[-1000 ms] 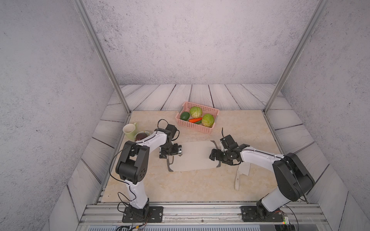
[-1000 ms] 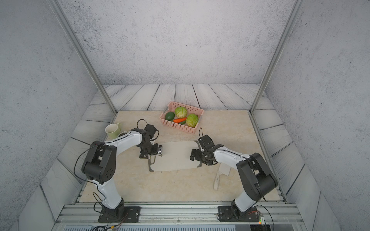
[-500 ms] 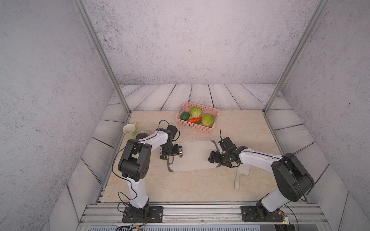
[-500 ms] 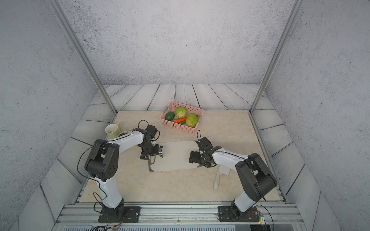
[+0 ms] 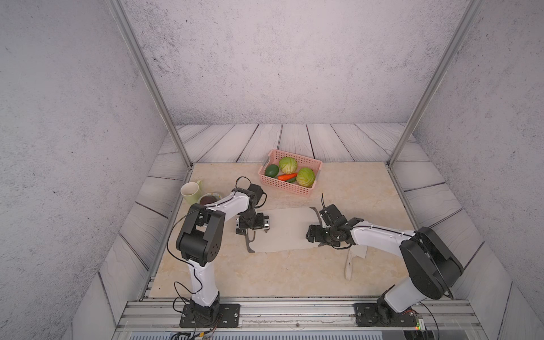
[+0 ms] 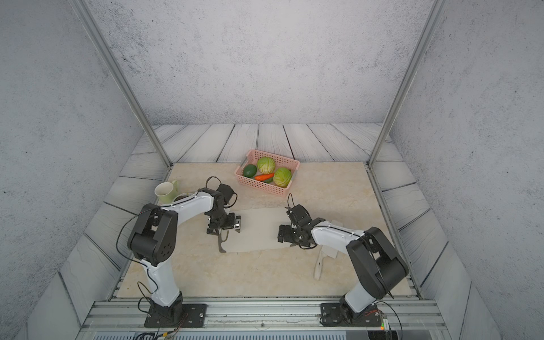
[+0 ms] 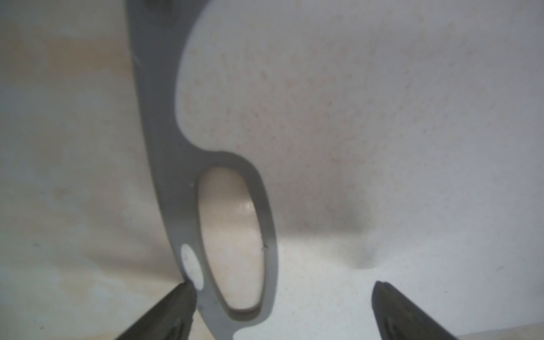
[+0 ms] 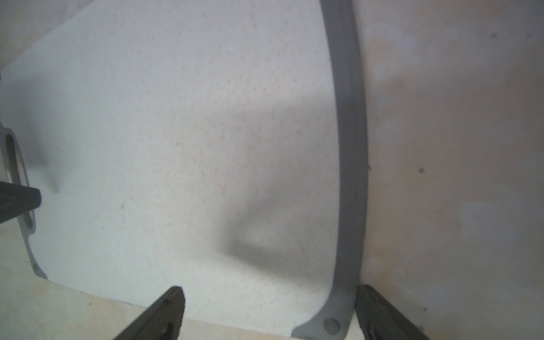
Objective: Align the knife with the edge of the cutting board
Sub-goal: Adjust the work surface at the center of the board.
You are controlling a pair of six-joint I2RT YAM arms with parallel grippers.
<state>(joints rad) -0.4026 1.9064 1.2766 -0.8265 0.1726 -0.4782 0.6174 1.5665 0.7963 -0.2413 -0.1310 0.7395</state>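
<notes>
grey-rimmed and pale, the board (image 5: pixel 287 232) lay flat mid-table, cutout end to the left. the knife (image 5: pixel 348 266) lay on the table (image 5: pixel 265 273) just right of the board's near right corner, apart from it, with its handle toward the near side and its blade partly hidden under the right arm (image 5: pixel 379 232). in both top views it slanted against the board's right edge rather than running along it, so the alignment looked not yet done and the knife untouched. the left gripper (image 7: pixel 282 294) hung low over the cutout end, jaws spread wide and empty, one finger close by the rim. the right gripper (image 8: pixel 268 297) hung low over the right end, jaws likewise wide, straddling the rim by the near corner without clamping it. what was left, it seemed, was to bring knife and edge together and square them. a pink basket (image 5: pixel 282 185) of vegetables stood at the far side, and a mug (image 5: pixel 190 192) and bowl (image 5: pixel 210 197) at the far left, all well clear. only the right arm over the blade stood in the way.
</notes>
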